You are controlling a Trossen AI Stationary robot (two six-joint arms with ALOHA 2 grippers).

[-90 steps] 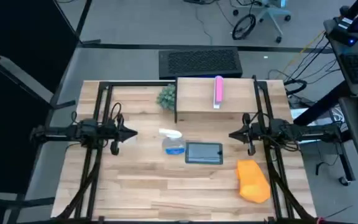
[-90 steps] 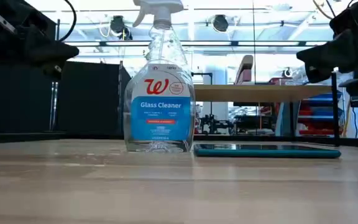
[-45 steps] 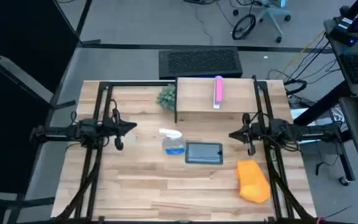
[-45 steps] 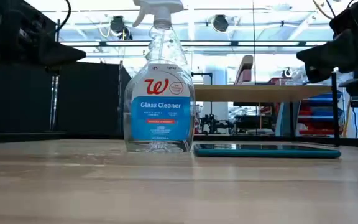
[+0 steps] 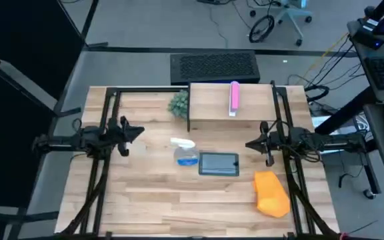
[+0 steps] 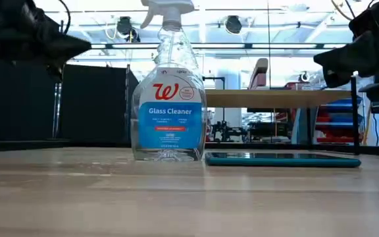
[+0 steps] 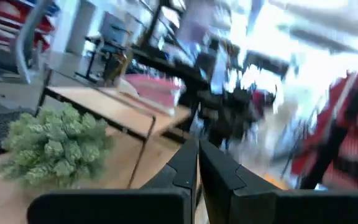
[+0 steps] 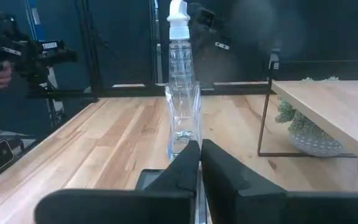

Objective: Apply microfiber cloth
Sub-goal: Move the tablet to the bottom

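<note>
1. You see the microfiber cloth (image 5: 271, 193) lying on the table's near right part, beside the tablet (image 5: 219, 163), touched by nothing.
2. Your right gripper (image 5: 248, 144) hangs above the table beyond the cloth, fingers pressed together.
3. Your left gripper (image 5: 141, 131) hovers far left, fingers together too.

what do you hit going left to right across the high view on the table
left gripper → small green plant → glass cleaner bottle → tablet → microfiber cloth

Crumpled orange microfiber cloth (image 5: 271, 193) on table
</note>
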